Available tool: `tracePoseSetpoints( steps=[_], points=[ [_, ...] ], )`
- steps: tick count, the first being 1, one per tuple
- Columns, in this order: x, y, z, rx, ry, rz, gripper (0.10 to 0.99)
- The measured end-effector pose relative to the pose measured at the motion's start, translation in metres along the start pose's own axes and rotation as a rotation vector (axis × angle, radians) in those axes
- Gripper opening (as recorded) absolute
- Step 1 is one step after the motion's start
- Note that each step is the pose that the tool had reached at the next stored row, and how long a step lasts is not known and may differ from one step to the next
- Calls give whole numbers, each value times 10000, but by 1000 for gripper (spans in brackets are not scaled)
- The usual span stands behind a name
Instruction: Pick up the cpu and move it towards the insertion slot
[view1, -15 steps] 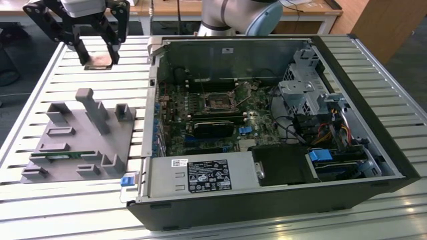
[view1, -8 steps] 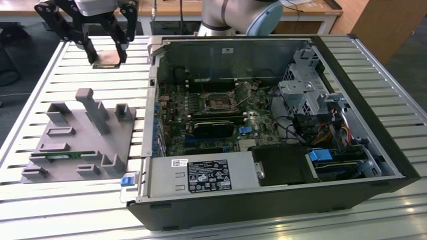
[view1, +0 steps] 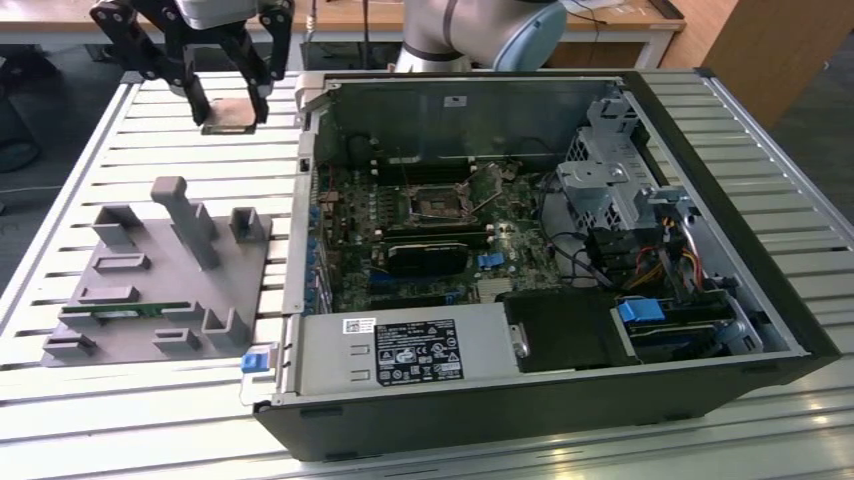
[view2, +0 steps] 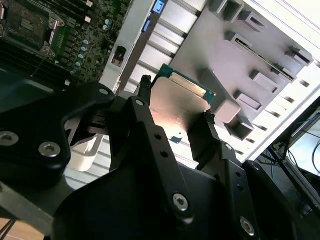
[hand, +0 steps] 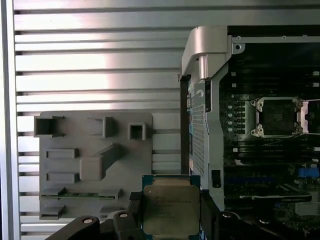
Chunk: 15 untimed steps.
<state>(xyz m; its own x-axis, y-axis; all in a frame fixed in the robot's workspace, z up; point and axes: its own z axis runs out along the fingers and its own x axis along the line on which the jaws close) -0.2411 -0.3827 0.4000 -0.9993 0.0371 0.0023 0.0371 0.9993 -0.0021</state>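
Closest to the lens in the second wrist view are the black links and bolts of the gripper (view2: 175, 117), whose two fingers (view2: 145, 107) are closed against opposite edges of the cpu (view2: 175, 105). The chip is held clear of every surface, its silvery top and pale rim plain in the first wrist view (hand: 171, 209).

In the exterior view the gripper (view1: 230, 100) hangs above the slatted metal table (view1: 174, 150), at the far corner on the exterior view's left, just outside the open computer case (view1: 561, 400). The cpu (view1: 232, 113) sits between the fingertips there, well apart from the insertion slot.

The insertion slot (view1: 438, 202) lies on the motherboard (view1: 400, 230) inside the case, a square socket with a shiny frame and dark centre; the first wrist view shows it unoccupied (hand: 276, 116), and the second wrist view catches it at a corner (view2: 27, 22).

A grey fixture plate (view1: 147, 280) with raised blocks rests on the table beside the case. A narrow green circuit strip (view1: 118, 312) lies in one of its holders.
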Motion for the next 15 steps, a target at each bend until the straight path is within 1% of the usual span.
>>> tracePoseSetpoints(
  steps=[15],
  points=[
    [-241, 63, -1, -2, -1, -1, 541]
  ],
)
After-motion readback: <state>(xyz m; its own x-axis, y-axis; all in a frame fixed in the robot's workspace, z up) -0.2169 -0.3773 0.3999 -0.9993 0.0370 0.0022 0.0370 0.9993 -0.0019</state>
